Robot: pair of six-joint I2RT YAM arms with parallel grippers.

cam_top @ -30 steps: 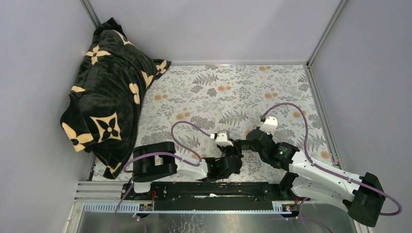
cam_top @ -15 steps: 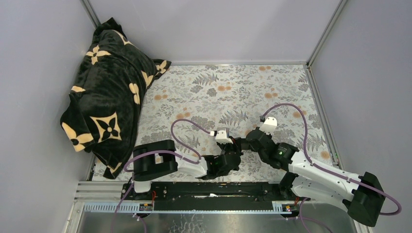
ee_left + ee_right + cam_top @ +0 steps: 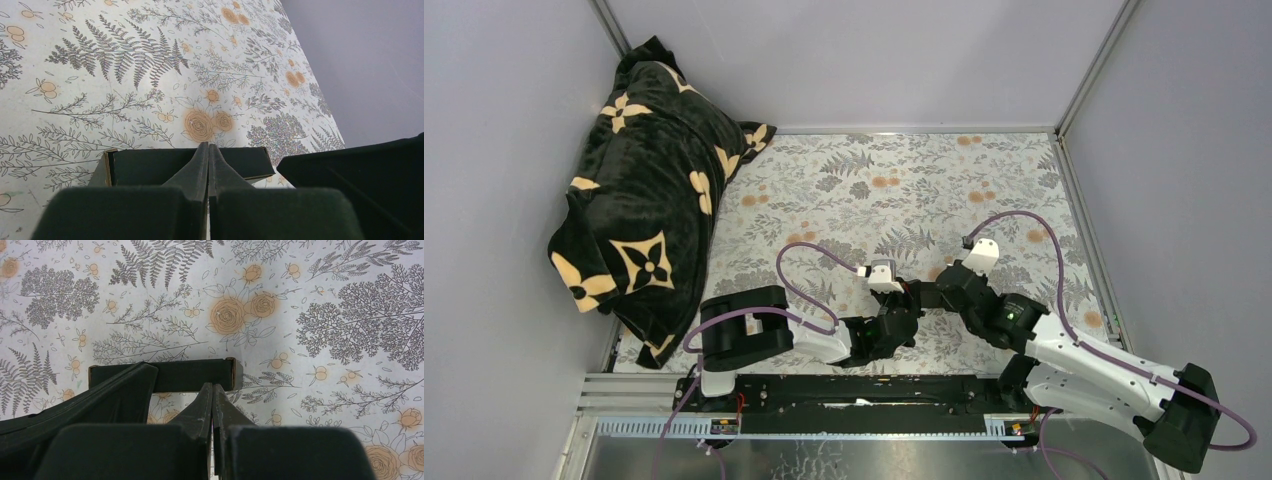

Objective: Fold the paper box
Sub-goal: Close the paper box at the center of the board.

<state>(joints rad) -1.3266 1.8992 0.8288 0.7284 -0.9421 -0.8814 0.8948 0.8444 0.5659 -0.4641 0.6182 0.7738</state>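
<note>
- The box (image 3: 192,376) lies flat on the table (image 3: 894,190), close to the near edge and about midway between left and right, at the spot where my two grippers meet.
- From above it is lost among my dark fingers, so I cannot read its direction in that view.
- In both wrist views its long axis runs crosswise to my fingers, from one side of the picture to the other. My right wrist sees it squarely side-on, my left wrist at a slight slant.
- It is plain matte black thin card, a low, long rectangular shape with crisp creases.
- A pale cut edge shows at its right-hand corner in the right wrist view.
- A narrow end panel, also with a pale edge, closes its left-hand end (image 3: 102,170) in the left wrist view.
- My left gripper (image 3: 207,150) is clenched, pads pressed flat together, with the tips against the middle of the box's long side.
- My right gripper (image 3: 212,390) is clenched too, its tips touching the lower edge of the box's long side, towards the end with the pale corner.
- I cannot tell whether either pair has card nipped between the pads.
- A black blanket (image 3: 644,200) with cream flowers is heaped at the far left, well apart from the box.
</note>
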